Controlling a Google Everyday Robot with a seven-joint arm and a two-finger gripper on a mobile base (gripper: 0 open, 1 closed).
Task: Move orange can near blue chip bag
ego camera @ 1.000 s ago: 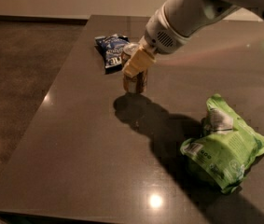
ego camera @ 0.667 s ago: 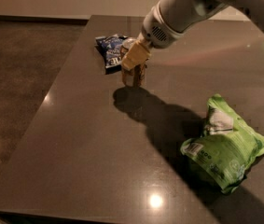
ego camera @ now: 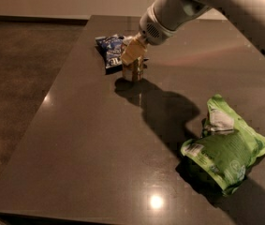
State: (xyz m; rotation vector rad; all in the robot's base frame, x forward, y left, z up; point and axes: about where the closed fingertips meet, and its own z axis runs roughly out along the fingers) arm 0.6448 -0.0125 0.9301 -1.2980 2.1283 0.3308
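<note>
Near the far edge of the table (ego camera: 99, 149), toward its left corner, I have the gripper (ego camera: 133, 60) clamped on the orange can (ego camera: 134, 73) just beside the blue chip bag (ego camera: 109, 48), so I judge the placing step nearly done: next, lower gently, then release.

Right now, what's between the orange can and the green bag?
Nothing: the camera view shows only bare table and the arm's shadow before the green bag. The gripper grips the orange can.
</note>
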